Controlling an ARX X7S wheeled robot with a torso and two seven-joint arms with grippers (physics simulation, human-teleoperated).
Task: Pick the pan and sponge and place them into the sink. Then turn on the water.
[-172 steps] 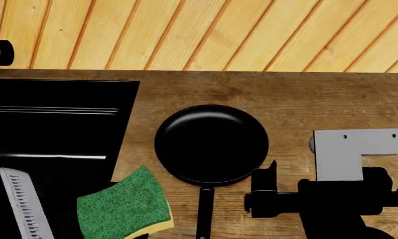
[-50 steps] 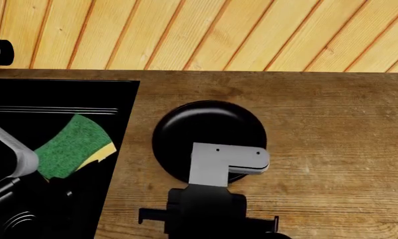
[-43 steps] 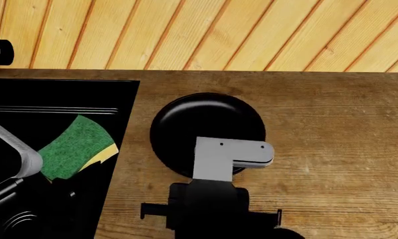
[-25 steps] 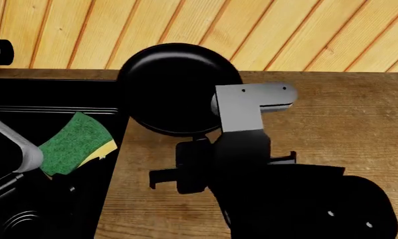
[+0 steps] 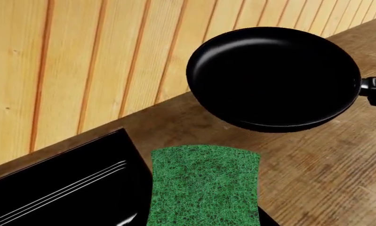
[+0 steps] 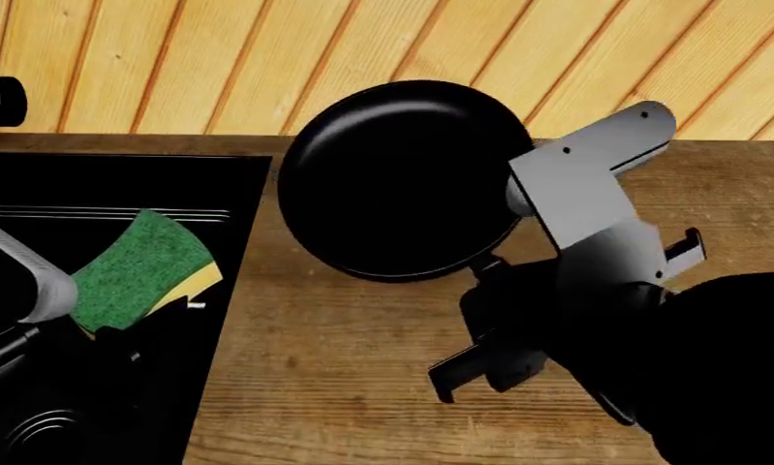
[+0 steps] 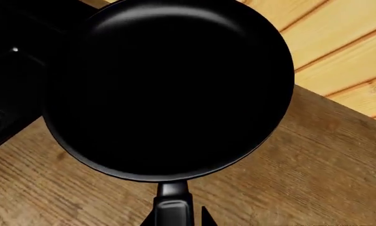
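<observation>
Sink (image 6: 115, 184) is noted at far left, a black basin set into the wooden counter (image 6: 360, 387); no water is seen running. Over the basin the sponge (image 6: 135, 271), green face up, is pinched at its near edge by the left gripper (image 6: 70, 315); whether it is resting on the basin floor cannot be told. At centre the pan (image 6: 393, 194) is held clear of the counter, overlapping the wall boards, just right of the sink's edge. Its handle (image 7: 170, 205) is clamped by the right gripper (image 6: 497, 266), jaws pressed on it. Step in hand is judged to be the carrying of both items to the sink. The next move calls for the pan to be shifted left until it is fully above the basin, lowered, then released. Nothing is contained in the pan.
</observation>
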